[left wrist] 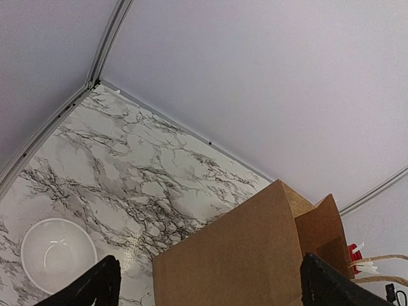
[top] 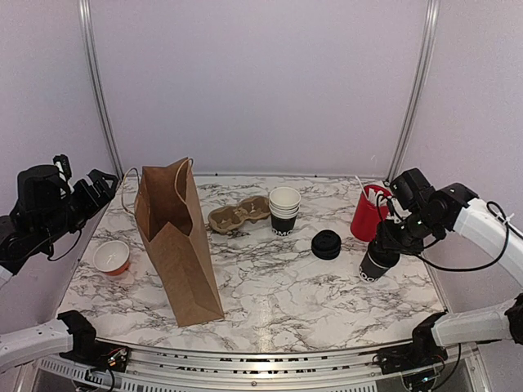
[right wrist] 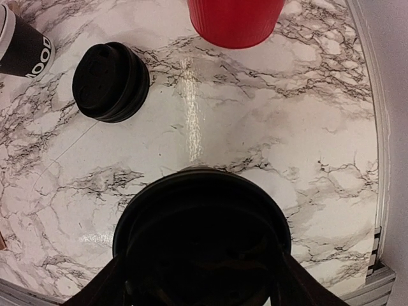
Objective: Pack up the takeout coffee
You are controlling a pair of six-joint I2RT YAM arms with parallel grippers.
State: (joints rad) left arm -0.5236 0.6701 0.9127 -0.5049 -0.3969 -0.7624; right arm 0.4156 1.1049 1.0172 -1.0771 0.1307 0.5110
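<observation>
Okay, right gripper [top: 382, 245] grasps lidded takeout coffee cup [top: 374, 265], fingers against both its sides; cup is tilted, just off desk [top: 270, 286], well right of paper bag [top: 176, 245]. Left gripper [top: 98, 186] released, fingers wide apart, raised left of bag.

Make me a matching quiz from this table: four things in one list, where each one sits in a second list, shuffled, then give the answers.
Things:
1. paper bag
2. red cup
3. small bowl
4. lidded black cup

Places:
A. between the fingers of the right claw
B. on the far left, by itself
C. standing upright, left of centre
D. at the back right, standing free

Pairs: 1-C, 2-D, 3-B, 4-A
</observation>
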